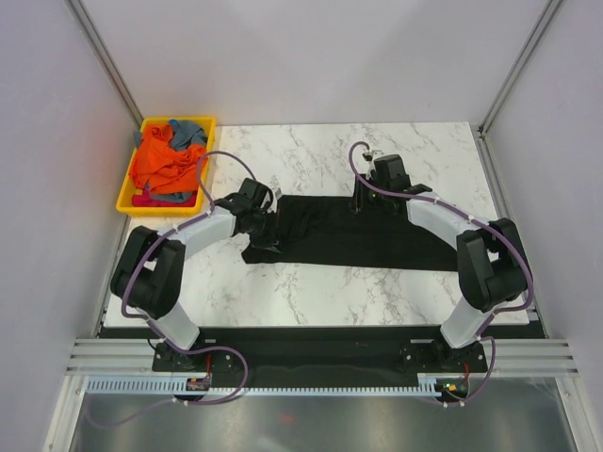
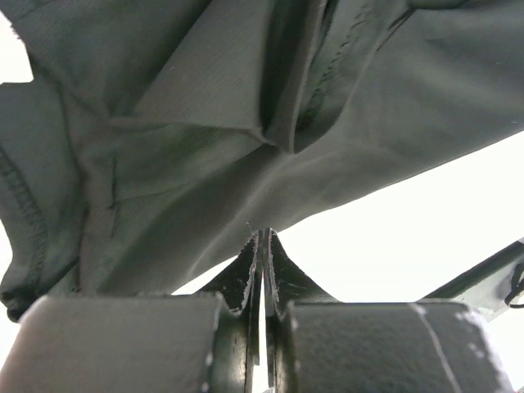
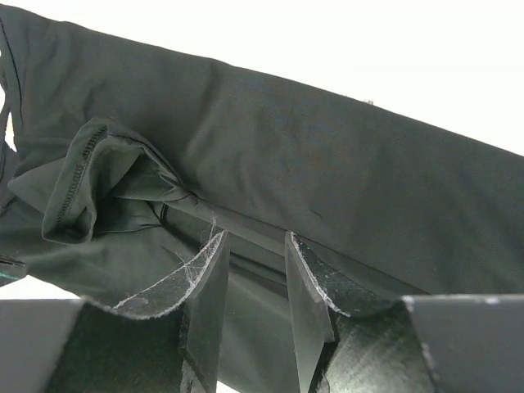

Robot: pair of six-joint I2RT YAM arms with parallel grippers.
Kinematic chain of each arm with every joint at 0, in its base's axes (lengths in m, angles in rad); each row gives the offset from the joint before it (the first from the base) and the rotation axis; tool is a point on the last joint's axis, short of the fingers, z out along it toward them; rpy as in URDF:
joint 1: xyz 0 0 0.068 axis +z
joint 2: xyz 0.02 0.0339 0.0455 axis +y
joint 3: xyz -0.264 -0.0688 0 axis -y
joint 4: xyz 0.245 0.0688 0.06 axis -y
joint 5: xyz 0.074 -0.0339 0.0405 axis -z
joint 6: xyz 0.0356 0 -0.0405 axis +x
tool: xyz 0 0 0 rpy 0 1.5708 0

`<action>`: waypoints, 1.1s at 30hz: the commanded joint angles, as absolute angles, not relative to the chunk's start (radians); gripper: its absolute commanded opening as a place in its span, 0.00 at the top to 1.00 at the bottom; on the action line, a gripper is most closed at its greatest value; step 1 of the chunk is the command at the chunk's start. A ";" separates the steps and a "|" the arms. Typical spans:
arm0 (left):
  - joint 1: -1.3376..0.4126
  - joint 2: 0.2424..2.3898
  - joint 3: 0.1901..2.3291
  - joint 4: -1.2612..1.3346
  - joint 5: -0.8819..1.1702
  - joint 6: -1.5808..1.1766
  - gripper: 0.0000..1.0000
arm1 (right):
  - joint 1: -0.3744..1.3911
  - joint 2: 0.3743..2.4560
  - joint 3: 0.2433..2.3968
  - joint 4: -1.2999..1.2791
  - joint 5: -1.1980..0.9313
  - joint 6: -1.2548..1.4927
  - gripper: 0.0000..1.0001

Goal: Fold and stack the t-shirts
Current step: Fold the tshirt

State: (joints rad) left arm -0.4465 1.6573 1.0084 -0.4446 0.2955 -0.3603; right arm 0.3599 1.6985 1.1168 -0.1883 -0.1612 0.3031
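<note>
1. White marble-look tabletop (image 1: 377, 292) boxed in by plain pale walls on three sides. There's lots of bare surface above and below the black t-shirt (image 1: 377, 235), which lies as a long band across the middle of the frame.
2. Yellow tray (image 1: 129, 202) sits at the table's upper-left corner, right by the left wall. The orange t-shirt (image 1: 160, 168) and grey-blue t-shirt (image 1: 191, 130) are bunched up in it, well apart from the black one.
3. Left gripper (image 2: 264, 236): fingers pressed tight together, holding nothing, with black cloth just beyond the tips, at the band's left end. The fabric around it is all wrinkled.
4. Right gripper (image 3: 255, 237): fingers spread part way and nothing looks clamped. The tips are at the shirt's upper edge, and I can't tell if they touch it.
5. Both arms bow outward, elbows near the table's sides, forearms angling in toward the shirt.
</note>
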 commanded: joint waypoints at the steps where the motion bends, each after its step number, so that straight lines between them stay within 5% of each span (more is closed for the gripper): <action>1: -0.451 1.602 0.997 -0.442 0.259 -0.383 0.97 | 0.362 1.667 1.117 -0.158 -0.184 0.314 0.58; 3: -0.454 1.595 0.988 -0.451 0.249 -0.387 0.96 | 0.364 1.678 1.118 -0.155 -0.190 0.325 0.58; 11: -0.445 1.604 1.095 -0.479 0.143 -0.492 0.60 | 0.402 1.805 1.202 -0.051 -0.258 0.382 0.57; 33: -0.449 1.821 1.167 -0.357 0.233 -0.549 0.55 | 0.466 2.066 1.388 0.083 -0.436 0.377 0.50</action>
State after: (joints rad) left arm -0.4458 1.8019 1.1313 -0.3923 0.2195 -0.5228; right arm 0.4492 2.0502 1.3460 0.0395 -0.3916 0.3954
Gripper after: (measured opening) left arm 0.446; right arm 0.496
